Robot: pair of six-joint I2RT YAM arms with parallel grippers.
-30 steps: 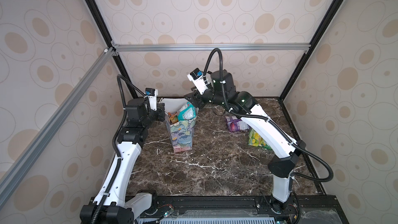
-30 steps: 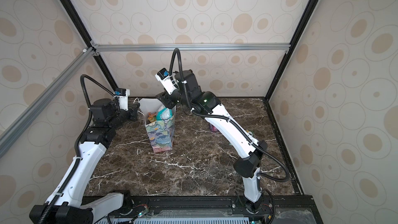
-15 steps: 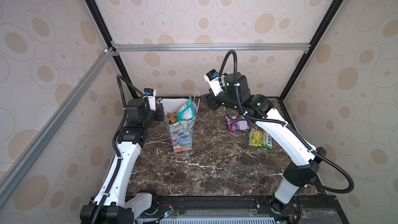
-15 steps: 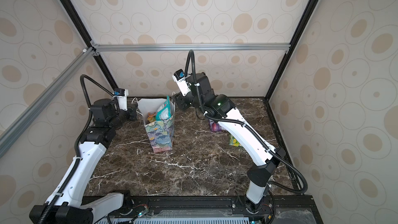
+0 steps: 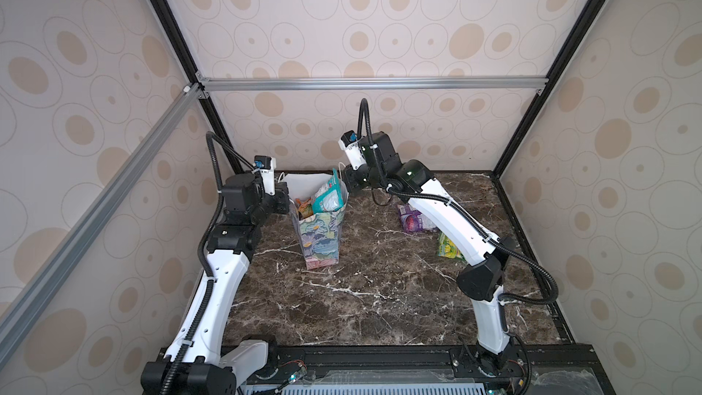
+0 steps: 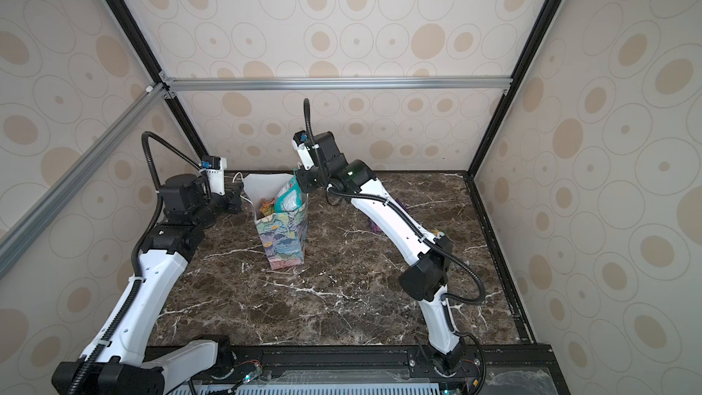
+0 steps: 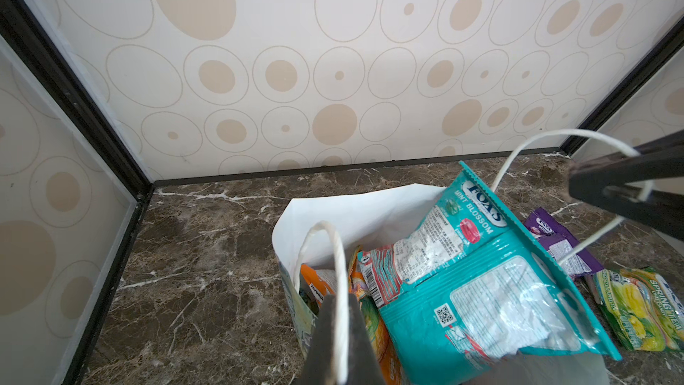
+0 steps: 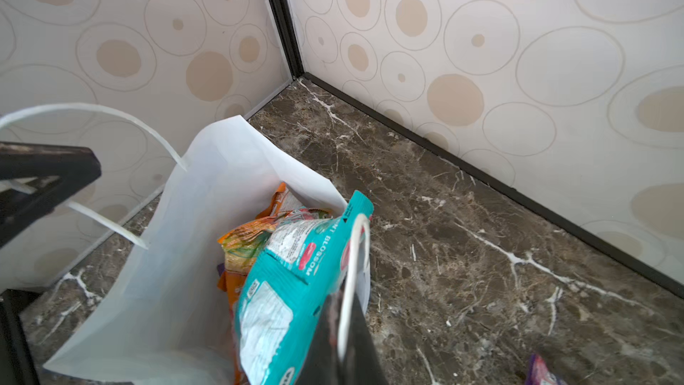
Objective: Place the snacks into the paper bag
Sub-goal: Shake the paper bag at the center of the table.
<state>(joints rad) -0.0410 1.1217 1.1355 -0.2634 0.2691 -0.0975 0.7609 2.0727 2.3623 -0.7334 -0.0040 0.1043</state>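
Marble counter (image 5: 380, 279): left pincer (image 7: 338, 312) and right pincer (image 8: 346, 309) each clamp a handle (image 7: 335, 253) of bag (image 5: 321, 237); ease them toward 9 and 3 o'clock so teal packet (image 7: 481, 290) sinks.

Paper bag (image 5: 321, 239) upright, teal packet (image 5: 329, 199) protruding; purple packet (image 5: 412, 222), green packet (image 5: 447, 248) outside.

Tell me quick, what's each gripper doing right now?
Left gripper: jaws shut on one cord handle of the paper bag.
Right gripper: jaws shut on the other cord handle.
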